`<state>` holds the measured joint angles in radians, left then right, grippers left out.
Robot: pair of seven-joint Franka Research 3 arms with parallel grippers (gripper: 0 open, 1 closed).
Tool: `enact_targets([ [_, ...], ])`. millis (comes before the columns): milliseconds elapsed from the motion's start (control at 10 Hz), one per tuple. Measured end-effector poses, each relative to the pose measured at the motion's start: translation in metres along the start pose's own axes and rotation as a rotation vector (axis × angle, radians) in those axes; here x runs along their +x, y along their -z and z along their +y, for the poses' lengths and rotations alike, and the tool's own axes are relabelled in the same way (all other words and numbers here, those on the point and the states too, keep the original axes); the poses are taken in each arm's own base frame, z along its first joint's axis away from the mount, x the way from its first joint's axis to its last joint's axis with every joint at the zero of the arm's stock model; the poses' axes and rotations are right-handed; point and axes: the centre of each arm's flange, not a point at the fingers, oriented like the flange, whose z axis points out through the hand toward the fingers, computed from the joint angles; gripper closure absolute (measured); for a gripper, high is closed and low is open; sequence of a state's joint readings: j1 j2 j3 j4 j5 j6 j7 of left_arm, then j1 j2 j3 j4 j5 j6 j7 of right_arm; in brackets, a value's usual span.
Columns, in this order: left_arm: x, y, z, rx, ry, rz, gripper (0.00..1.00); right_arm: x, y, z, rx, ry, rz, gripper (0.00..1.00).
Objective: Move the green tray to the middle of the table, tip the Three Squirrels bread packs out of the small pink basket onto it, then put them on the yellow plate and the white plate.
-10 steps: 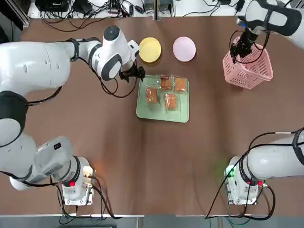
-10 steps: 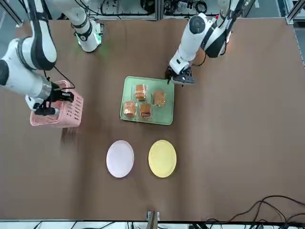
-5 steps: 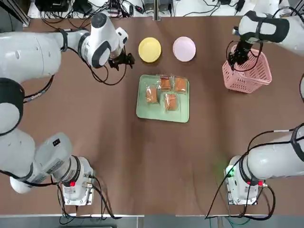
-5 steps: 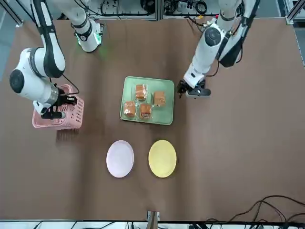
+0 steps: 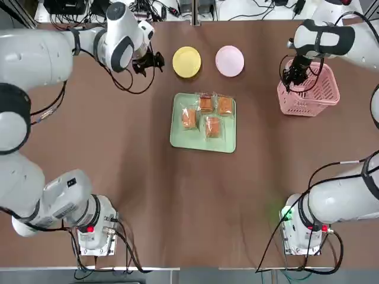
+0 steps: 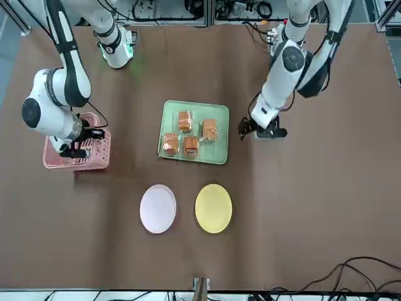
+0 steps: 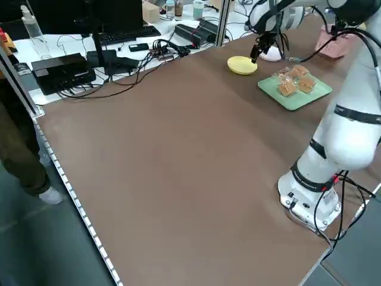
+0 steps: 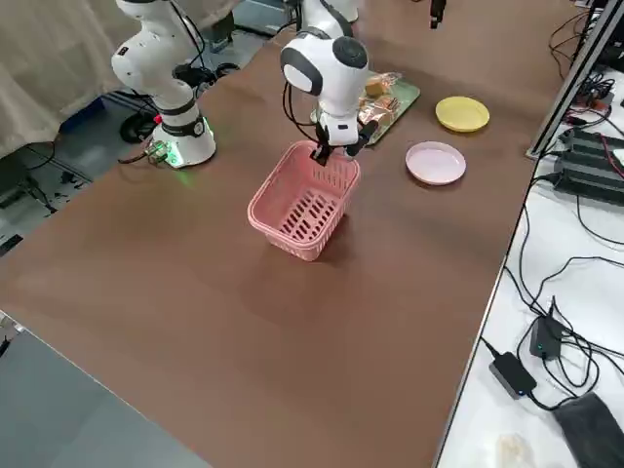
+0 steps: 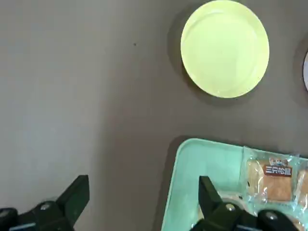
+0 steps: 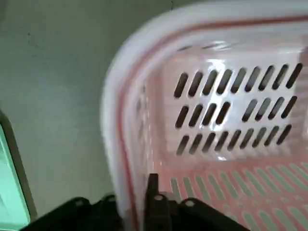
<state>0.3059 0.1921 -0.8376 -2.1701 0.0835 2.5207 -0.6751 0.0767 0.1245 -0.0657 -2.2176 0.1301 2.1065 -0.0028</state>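
Noting the bread first: we count four Three Squirrels bread packs (image 5: 212, 126) lying on the green tray (image 5: 183, 139), grouped over its middle and far part. Two sit close together toward the far edge; one is near the left side, one lower down, nearer the arms' bases. The clear wrappers show orange-brown pieces inside, and the left wrist view gives us printed lettering on one.

The tray lies flat on the brown table (image 5: 148, 183), near the middle crosswise and toward the far side. Beyond it we record the yellow plate (image 5: 187, 62) and, to its right, the white plate (image 5: 230, 61), apart from each other, both bare.

The left gripper (image 9: 144, 197) is spread wide with nothing between its fingers. It hangs above the table, to the left of the yellow plate and off the tray's far left corner.

The right gripper (image 10: 134, 204) is narrow, holding the rim of the small pink basket (image 8: 302, 210) at its left side, one finger inside the wall and one outside. The basket stands upright, well to the right of the tray; we see no packs in the visible part of its slotted interior.

At the table's left side we spot a person's leg and pale shoe (image 7: 51, 196).
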Motion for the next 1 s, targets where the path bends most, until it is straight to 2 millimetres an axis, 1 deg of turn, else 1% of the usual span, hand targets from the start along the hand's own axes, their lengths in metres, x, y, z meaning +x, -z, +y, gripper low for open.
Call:
enact_targets([
  [100, 0.009, -0.016, 0.0, 0.008, 0.006, -0.015, 0.0, 0.0, 0.0, 0.0, 0.0, -0.001, -0.001, 0.66],
  [200, 0.015, -0.035, -0.001, 0.019, 0.007, -0.032, 0.0, 0.0, 0.0, 0.0, 0.0, -0.002, -0.001, 0.49],
  [300, 0.015, -0.053, 0.002, 0.034, 0.002, -0.051, 0.0, 0.001, 0.002, 0.0, 0.0, -0.003, -0.001, 0.33],
  [400, 0.006, -0.069, 0.012, 0.048, -0.022, -0.07, 0.0, 0.003, 0.008, 0.0, 0.001, -0.003, -0.003, 0.2],
  [500, -0.008, -0.079, 0.028, 0.054, -0.046, -0.085, 0.0, 0.007, 0.023, -0.001, 0.004, -0.001, -0.001, 0.12],
  [600, -0.021, -0.082, 0.044, 0.054, -0.046, -0.091, 0.0, 0.014, 0.05, -0.002, 0.007, 0.0, 0.015, 0.09],
  [700, -0.033, -0.083, 0.056, 0.054, -0.025, -0.096, 0.0, 0.021, 0.088, -0.001, 0.011, -0.001, 0.046, 0.01],
  [800, -0.047, -0.087, 0.07, 0.056, -0.007, -0.105, 0.0, 0.025, 0.129, 0.003, 0.013, -0.004, 0.084, 0.01],
  [900, -0.067, -0.094, 0.086, 0.06, 0.015, -0.12, 0.0, 0.027, 0.165, 0.008, 0.011, -0.009, 0.119, 0.01],
  [1000, -0.084, -0.099, 0.099, 0.065, 0.041, -0.131, 0.0, 0.025, 0.203, 0.016, 0.008, -0.019, 0.146, 0.01],
])
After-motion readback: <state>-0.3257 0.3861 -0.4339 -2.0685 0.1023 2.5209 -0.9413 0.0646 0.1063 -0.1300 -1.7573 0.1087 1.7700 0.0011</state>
